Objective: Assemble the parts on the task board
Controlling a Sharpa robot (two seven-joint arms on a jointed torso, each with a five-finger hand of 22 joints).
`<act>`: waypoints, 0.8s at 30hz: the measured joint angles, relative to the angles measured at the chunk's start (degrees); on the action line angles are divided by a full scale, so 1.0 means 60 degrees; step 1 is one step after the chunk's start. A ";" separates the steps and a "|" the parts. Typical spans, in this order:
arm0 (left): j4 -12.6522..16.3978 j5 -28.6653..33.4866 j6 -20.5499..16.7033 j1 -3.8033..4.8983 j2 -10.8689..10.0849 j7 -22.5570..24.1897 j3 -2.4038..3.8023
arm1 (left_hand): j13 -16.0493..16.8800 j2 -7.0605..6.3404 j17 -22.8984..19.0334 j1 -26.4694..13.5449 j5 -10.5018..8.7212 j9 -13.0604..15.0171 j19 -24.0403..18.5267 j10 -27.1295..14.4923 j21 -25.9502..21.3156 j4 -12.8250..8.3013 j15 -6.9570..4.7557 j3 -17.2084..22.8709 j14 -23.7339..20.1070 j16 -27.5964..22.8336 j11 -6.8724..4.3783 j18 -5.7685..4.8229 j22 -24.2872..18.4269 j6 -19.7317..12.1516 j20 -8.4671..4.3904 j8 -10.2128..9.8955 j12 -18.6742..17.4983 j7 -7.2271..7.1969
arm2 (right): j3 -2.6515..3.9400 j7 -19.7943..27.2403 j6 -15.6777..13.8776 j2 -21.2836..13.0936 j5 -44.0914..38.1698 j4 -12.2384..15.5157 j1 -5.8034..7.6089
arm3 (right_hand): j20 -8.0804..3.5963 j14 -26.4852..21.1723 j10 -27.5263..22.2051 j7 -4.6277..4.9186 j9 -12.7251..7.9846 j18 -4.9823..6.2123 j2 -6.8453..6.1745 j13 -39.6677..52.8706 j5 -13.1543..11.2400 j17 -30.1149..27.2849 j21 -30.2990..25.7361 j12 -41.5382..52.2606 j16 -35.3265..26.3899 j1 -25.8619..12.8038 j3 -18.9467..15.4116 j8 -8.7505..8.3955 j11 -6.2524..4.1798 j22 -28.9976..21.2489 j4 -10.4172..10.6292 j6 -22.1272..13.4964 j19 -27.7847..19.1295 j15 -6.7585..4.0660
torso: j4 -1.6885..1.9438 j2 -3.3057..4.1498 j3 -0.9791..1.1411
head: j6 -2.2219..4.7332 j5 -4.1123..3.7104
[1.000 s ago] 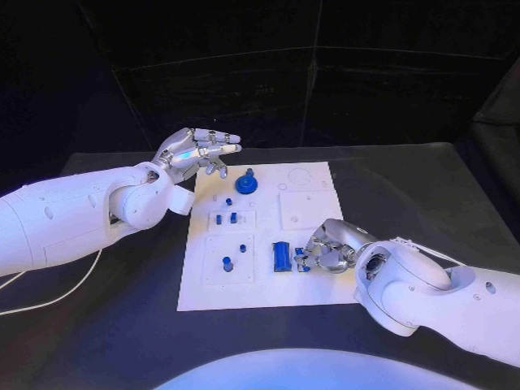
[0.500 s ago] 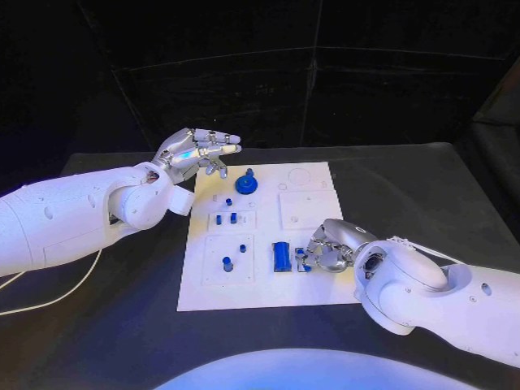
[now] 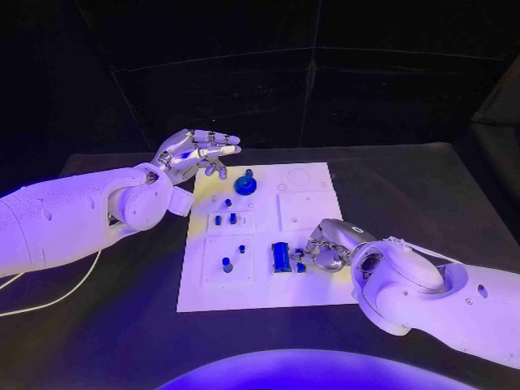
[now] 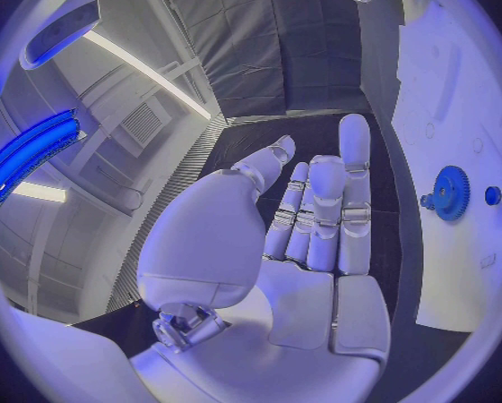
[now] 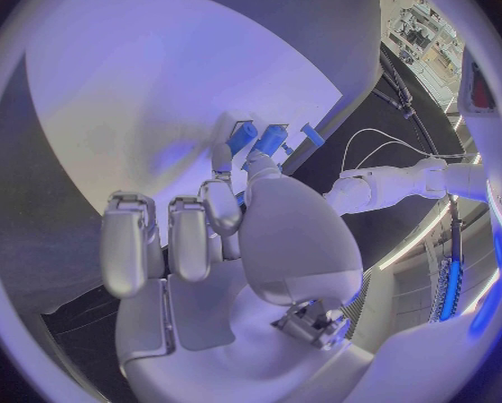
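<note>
Right hand [image 3: 327, 248] hovers above the task board [image 3: 313, 286] near its right edge, fingers curled down beside a blue rectangular block [image 3: 281, 257]. Whether it pinches the small blue piece [image 3: 300, 266] at its fingertips cannot be told; the fingers hide the contact. The block's long axis runs along the board's length. Left hand [image 3: 197, 152] hovers off the board's far left corner, fingers spread, holding nothing, beside the blue gear [image 3: 246, 184].

The flat white task board [image 3: 260, 244] looks smooth and matt. The small blue plastic parts [image 3: 281, 257] shine a little. The silver metal hands [image 3: 196, 152] and glossy white plastic arms [image 3: 61, 219] gleam. The black table [image 3: 448, 195] looks dull.
</note>
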 measured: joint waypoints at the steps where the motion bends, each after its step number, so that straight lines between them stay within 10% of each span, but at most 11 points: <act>1: 0.0000 0.0000 0.0000 0.0000 0.0000 -0.0002 0.0000 | 0.0000 0.0000 0.0000 0.0000 0.0000 0.0000 0.0000 0.0000 0.0000 0.0000 0.0000 0.0000 0.0000 0.0000 0.0000 0.0000 0.0000 0.0000 0.0000 0.0000 0.0000 0.0000 | 0.0000 -0.0004 0.0000 0.0005 -0.0010 -0.0007 0.0000 | 0.0000 0.0000 0.0000 0.0000 0.0011 -0.0001 0.0044 0.0011 -0.0031 0.0000 0.0000 0.0013 0.0000 -0.0076 -0.0055 0.0021 0.0000 0.0000 0.0004 0.0000 0.0000 0.0000 | 0.0000 0.0001 0.0000 | 0.0004 -0.0002; 9: -0.0002 0.0000 0.0004 0.0000 0.0000 -0.0009 0.0000 | 0.0000 0.0000 0.0000 0.0000 0.0000 0.0000 0.0000 0.0000 0.0000 0.0000 0.0000 0.0000 0.0000 0.0000 0.0000 0.0000 0.0000 0.0000 0.0000 0.0000 0.0000 0.0000 | -0.0003 -0.0009 0.0002 -0.0083 -0.0097 -0.0026 -0.0004 | 0.0000 0.0000 0.0060 0.0011 0.0127 -0.0001 0.0163 0.0001 -0.1551 -0.0001 0.0000 -0.0053 -0.0001 -0.0689 -0.0681 0.0110 -0.0060 0.0000 -0.0001 -0.0062 0.0000 0.0001 | 0.0000 0.0001 -0.0003 | 0.0011 -0.0011; 24: -0.0029 0.0000 0.0007 0.0000 -0.0004 -0.0015 0.0000 | 0.0000 0.0000 -0.0024 0.0000 0.0000 0.0000 0.0000 -0.0052 -0.0036 -0.0029 0.0035 -0.0029 -0.0035 0.0000 -0.0052 -0.0001 -0.0016 0.0000 0.0000 0.0000 0.0058 0.0000 | -0.0003 0.0425 0.0122 -0.0810 -0.0140 0.0505 -0.0004 | 0.0001 0.0000 -0.0005 0.0063 0.0187 0.0000 -0.0120 -0.0054 -0.1738 -0.0002 0.0000 -0.0173 -0.0041 -0.0174 -0.0905 0.0145 0.0005 0.0000 -0.0091 -0.0244 0.0000 0.0002 | -0.0026 -0.0015 0.0010 | 0.0087 -0.0016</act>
